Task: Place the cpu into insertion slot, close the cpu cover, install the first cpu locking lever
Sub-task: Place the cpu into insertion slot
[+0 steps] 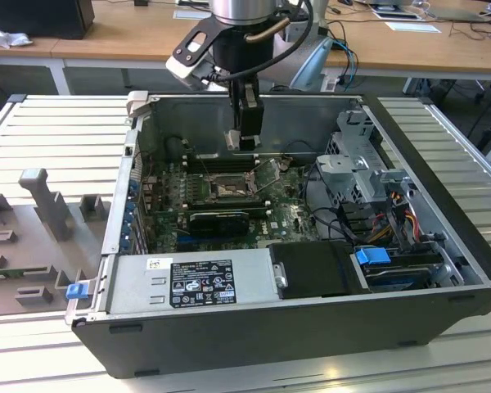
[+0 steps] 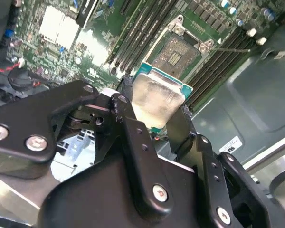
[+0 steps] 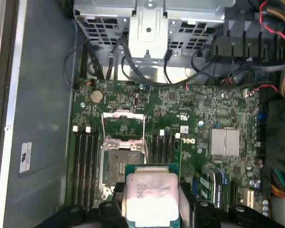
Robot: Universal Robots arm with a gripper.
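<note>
- Silver-beige cpu, green-edged, is clamped in the black pincer, with a finger on each of two opposite edges in both wrist views.
- Cpu is held clear above the green motherboard, inside the open computer case.
- Insertion slot lies uncovered on the board, grey centre showing, below and near the cpu.
- Cpu cover is swung up and open, hinged at one edge of the slot.

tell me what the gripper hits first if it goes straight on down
Likely the open insertion slot on the motherboard: the gripper, holding the cpu, points down into the case roughly above it. Depth is unclear; it may land slightly beside the slot.
</note>
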